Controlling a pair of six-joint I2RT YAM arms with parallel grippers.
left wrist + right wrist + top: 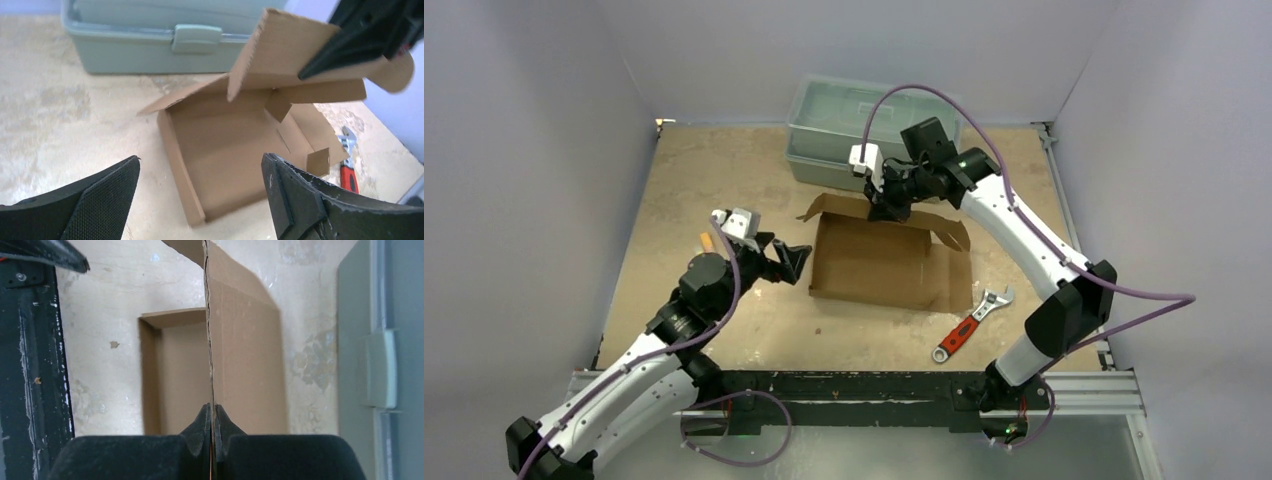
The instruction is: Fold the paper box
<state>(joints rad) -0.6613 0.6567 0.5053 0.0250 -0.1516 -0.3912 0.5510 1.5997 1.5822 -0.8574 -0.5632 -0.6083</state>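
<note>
Worn, blotchy beige table (714, 180) enclosed by pale lilac walls (524, 150); left end effector (799, 263) agape, right end effector (889, 210) pinching paper box (874, 265) flap.

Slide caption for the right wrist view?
Right gripper clamps a raised flap of the paper box, seen edge-on; toolbox at right.

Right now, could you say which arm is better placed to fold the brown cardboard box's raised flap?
Probably right: the right end effector pinches the brown corrugated cardboard box's flap; the left end effector hangs open beside it.
</note>
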